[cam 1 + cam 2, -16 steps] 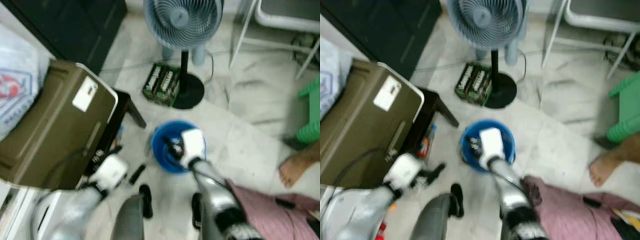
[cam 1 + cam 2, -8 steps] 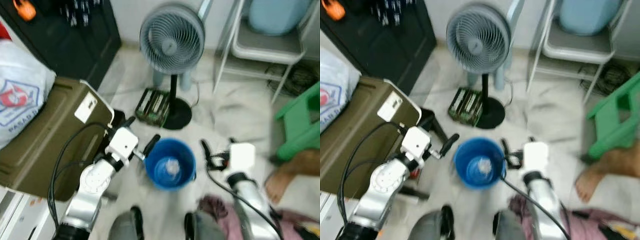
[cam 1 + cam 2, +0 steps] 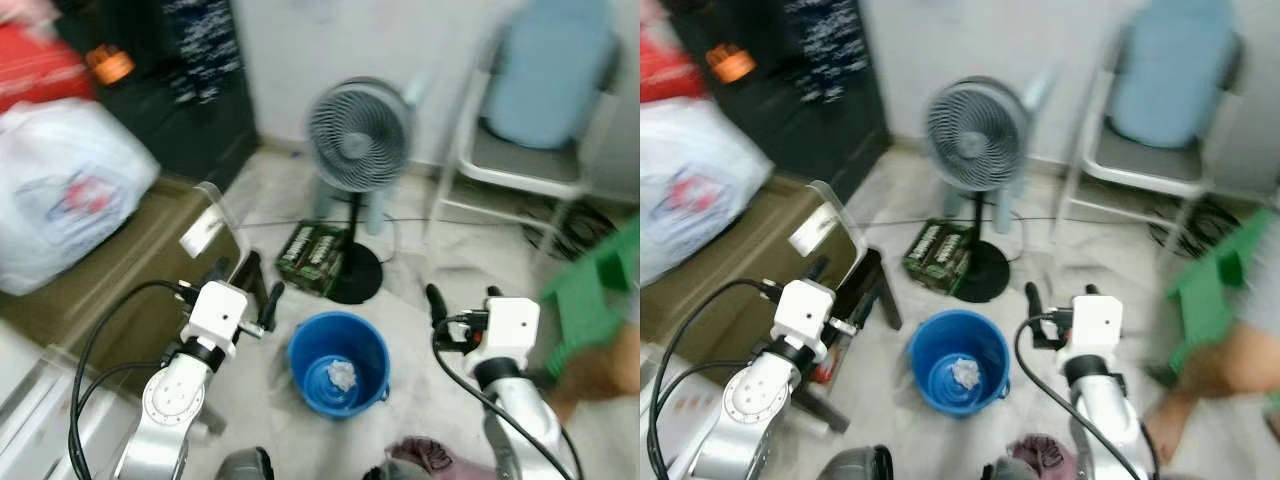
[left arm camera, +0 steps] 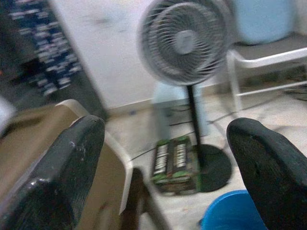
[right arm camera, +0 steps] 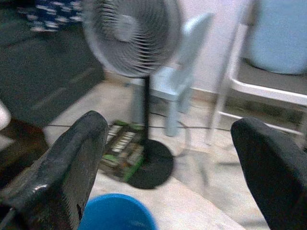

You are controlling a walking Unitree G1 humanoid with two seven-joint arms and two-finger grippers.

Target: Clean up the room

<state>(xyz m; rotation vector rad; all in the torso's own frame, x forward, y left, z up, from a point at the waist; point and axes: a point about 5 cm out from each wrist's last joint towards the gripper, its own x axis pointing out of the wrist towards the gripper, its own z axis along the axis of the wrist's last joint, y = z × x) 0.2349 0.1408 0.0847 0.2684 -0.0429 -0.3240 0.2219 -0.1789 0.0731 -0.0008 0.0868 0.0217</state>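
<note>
Both claws are hanging empty with fingers spread apart, the left claw (image 3: pixel 253 283) and right claw (image 3: pixel 460 300) flanking the blue bucket (image 3: pixel 338 364), which is sitting on the floor between and just below them, seemingly collecting rubbish. A crumpled white scrap (image 3: pixel 341 375) is lying inside; blur is hiding what it is.

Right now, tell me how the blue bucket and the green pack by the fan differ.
The blue bucket is round, open-topped and upright, with a crumpled white scrap inside; the green pack is flat, boxy and lies on the floor. The bucket sits between the left gripper and the right gripper; the pack lies further off, against the fan's black base. Both rest on the pale floor.
</note>
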